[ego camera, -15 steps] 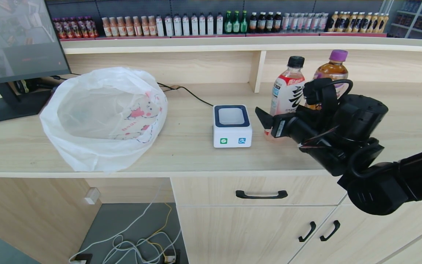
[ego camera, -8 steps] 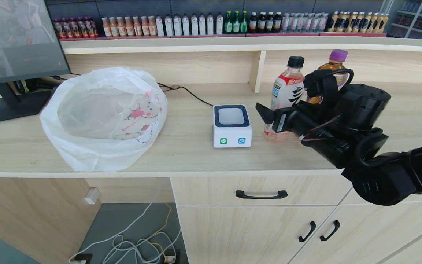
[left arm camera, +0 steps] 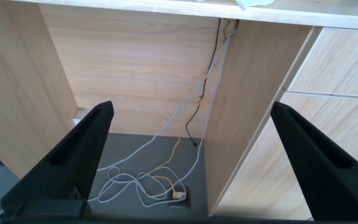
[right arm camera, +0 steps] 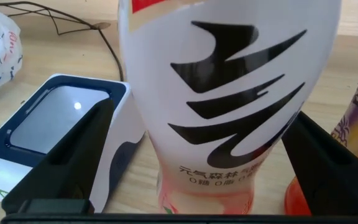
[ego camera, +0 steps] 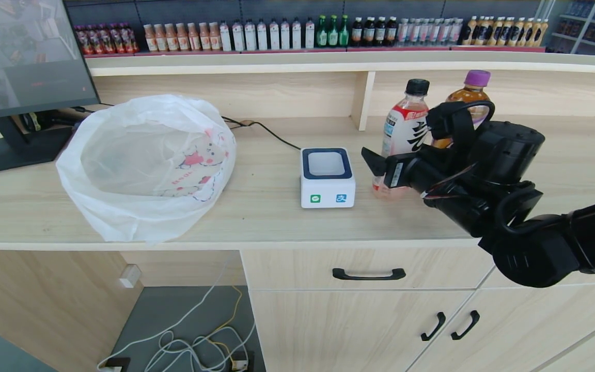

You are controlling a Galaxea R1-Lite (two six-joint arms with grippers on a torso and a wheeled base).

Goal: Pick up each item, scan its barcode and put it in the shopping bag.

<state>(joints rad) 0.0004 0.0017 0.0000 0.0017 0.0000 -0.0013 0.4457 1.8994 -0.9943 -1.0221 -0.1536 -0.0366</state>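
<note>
Bottle (ego camera: 405, 135): clear plastic, black cap. White wrap label with a red band at the top and bold black brush strokes down the front. We see pale pink liquid in the bare base below the label.
Bottle position: upright on the counter (ego camera: 256, 217), just right of the scanner (ego camera: 327, 177) and apart from it. In the right wrist view the bottle (right arm camera: 229, 106) stands centred between the two fingers.
Right gripper (ego camera: 386, 164): level with the bottle's lower half, coming in from the robot's side. Jaws are spread, one finger on each side of the bottle. We see a gap on the scanner side, so nothing is gripped.
Second bottle (ego camera: 470, 93): amber drink, purple cap, upright. It stands behind and to the right of the first, partly hidden by the right arm.
Scanner: white box with a dark blue frame around a pale window on top. Two small square icons on the front face. Seen close in the right wrist view (right arm camera: 61, 124), beside one finger (right arm camera: 73, 168).
Bag (ego camera: 147, 165): thin white plastic with a pink print, mouth open upward. It sits at the left end of the counter, well apart from the bottle.
Left gripper (left arm camera: 191, 168): below counter level, facing the open recess with cables (left arm camera: 160, 180) on the floor. Jaws are wide apart and hold nothing.
Monitor (ego camera: 18, 57): far left, behind the bag.
</note>
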